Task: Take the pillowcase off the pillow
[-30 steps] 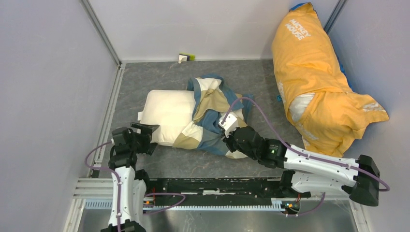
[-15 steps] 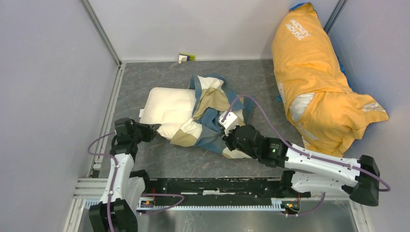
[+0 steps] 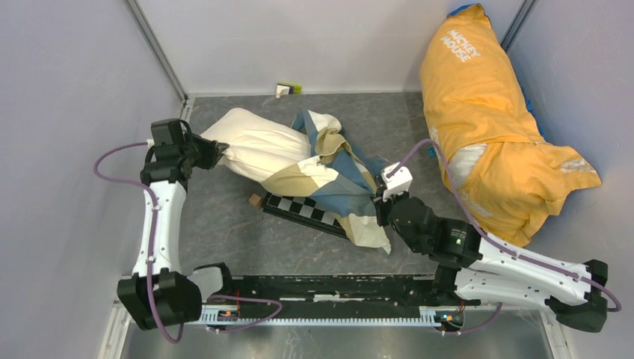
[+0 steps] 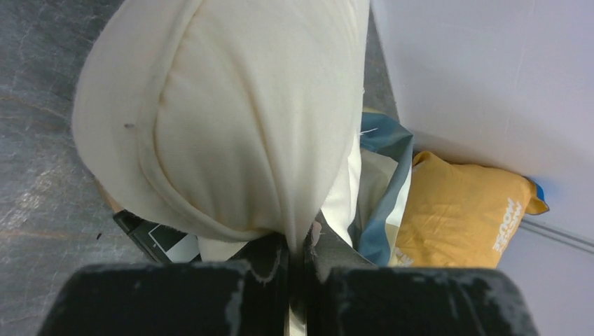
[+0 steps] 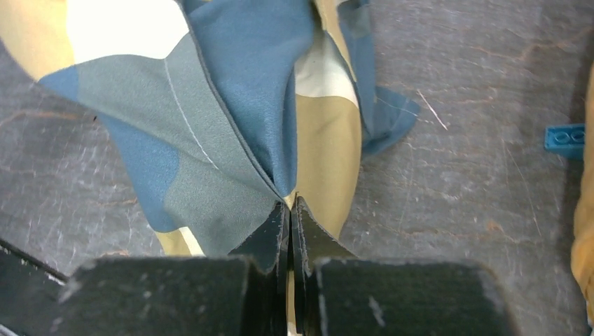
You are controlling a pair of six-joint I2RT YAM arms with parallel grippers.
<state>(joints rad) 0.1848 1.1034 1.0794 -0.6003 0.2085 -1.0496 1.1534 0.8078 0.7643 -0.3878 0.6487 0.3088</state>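
The cream-white pillow (image 3: 258,146) hangs lifted at the left. My left gripper (image 3: 205,149) is shut on its corner. In the left wrist view the pillow (image 4: 231,119) bulges just beyond my pinched left gripper (image 4: 300,241). The checked blue, tan and cream pillowcase (image 3: 336,179) still wraps the pillow's right end and trails toward my right gripper (image 3: 380,211), which is shut on its edge. The right wrist view shows the pillowcase (image 5: 231,119) drawn tight into my right gripper (image 5: 289,204).
A black-and-white checkerboard (image 3: 295,209) lies on the grey floor under the fabric. A big orange Mickey Mouse bundle (image 3: 486,127) fills the back right corner. A small white and green object (image 3: 288,89) sits by the back wall. A blue brick (image 5: 567,136) lies near the bundle.
My left gripper closed on the pillow's corner and pulled it up and back-left. The right gripper drew the pillowcase to the right. The checkerboard came into view underneath.
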